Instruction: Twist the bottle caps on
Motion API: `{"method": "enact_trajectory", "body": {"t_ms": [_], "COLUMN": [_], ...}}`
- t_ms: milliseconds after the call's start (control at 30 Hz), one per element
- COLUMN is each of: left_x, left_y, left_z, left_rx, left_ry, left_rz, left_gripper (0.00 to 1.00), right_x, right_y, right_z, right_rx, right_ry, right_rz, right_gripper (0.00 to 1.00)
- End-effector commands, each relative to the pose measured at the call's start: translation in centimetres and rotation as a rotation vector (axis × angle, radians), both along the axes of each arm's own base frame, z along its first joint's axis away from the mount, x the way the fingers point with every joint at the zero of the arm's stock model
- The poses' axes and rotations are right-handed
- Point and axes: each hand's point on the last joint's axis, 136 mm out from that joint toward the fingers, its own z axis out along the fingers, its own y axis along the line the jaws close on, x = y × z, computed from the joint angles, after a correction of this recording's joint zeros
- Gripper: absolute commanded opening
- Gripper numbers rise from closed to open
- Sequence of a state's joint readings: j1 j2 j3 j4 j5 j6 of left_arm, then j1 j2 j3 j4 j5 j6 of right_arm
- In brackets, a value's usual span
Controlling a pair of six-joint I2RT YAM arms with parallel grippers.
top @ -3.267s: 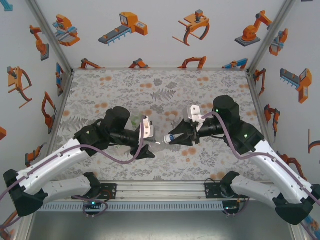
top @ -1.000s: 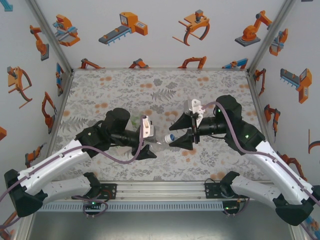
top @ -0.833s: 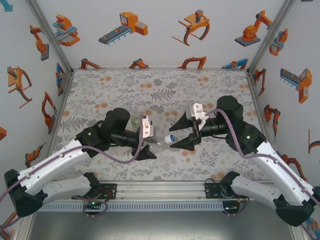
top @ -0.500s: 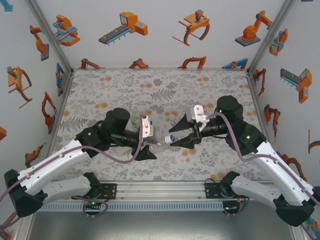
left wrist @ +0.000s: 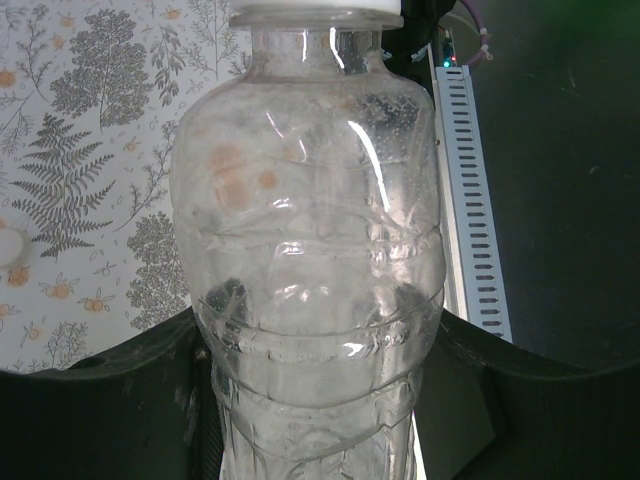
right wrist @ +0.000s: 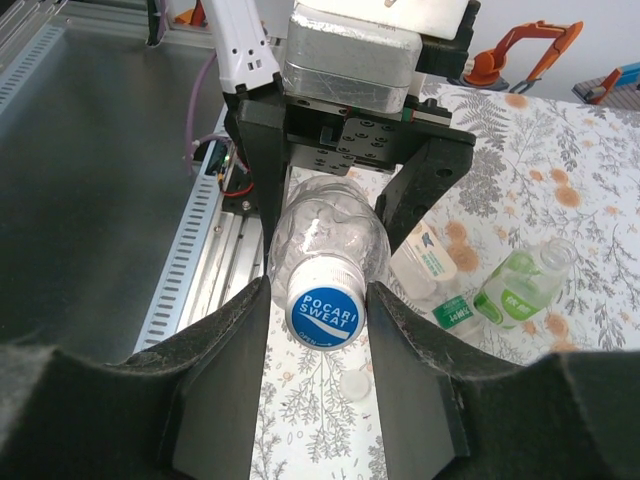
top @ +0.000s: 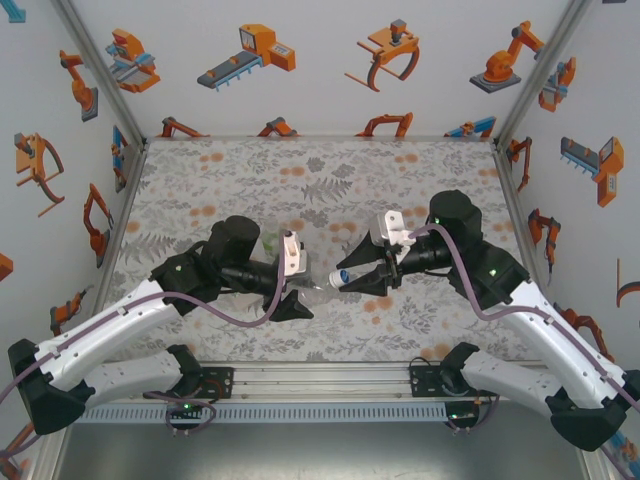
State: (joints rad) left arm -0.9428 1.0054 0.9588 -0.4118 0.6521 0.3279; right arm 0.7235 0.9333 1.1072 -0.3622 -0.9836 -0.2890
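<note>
Blue cap (right wrist: 324,317) sits on the neck of the clear bottle (left wrist: 310,260), above the middle of the table (top: 250,170) and between the two arms. The bottle's long axis lies roughly level and runs left to right in the top view, with the neck toward the right arm and the base toward the left.

The left hand (top: 297,283) is clenched on the bottle's body. The right hand (top: 350,274) has a finger close on either side of the cap, but whether it grips the cap cannot be told.

In the top view the cap is a small blue spot, its lettering too small to read. The right wrist view looks straight at the cap's top, printed POCARI SWEAT, with the left hand's fingers clamping the bottle behind it. It also shows a labelled bottle (right wrist: 440,285), a green bottle (right wrist: 515,285) and a pale loose cap (right wrist: 355,383) resting on the table below. The left wrist view looks along the bottle from behind, with its white collar at the top edge.
</note>
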Motion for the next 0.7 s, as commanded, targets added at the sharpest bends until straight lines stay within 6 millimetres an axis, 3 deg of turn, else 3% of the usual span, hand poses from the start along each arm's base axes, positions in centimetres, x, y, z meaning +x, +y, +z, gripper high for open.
{"method": "enact_trajectory", "body": {"t_ms": [0, 300, 667], "left_x": [-0.69, -0.71, -0.65], "left_y": [0.05, 0.0, -0.05], "left_z": [1.09, 1.26, 1.61], "left_rx": [-0.034, -0.038, -0.045], "left_ry": [-0.001, -0.004, -0.014], "left_rz": [-0.03, -0.032, -0.033], "left_gripper": [0.0, 0.0, 0.0], "right_x": [-0.44, -0.46, -0.36], "right_y": [-0.02, 0.03, 0.09], "right_z": [-0.34, -0.45, -0.99], "right_rx": [0.0, -0.004, -0.019], "right_ry": [-0.007, -0.001, 0.018], "right_rz": [0.025, 0.031, 0.028], "right_gripper": [0.43, 0.39, 0.43]}}
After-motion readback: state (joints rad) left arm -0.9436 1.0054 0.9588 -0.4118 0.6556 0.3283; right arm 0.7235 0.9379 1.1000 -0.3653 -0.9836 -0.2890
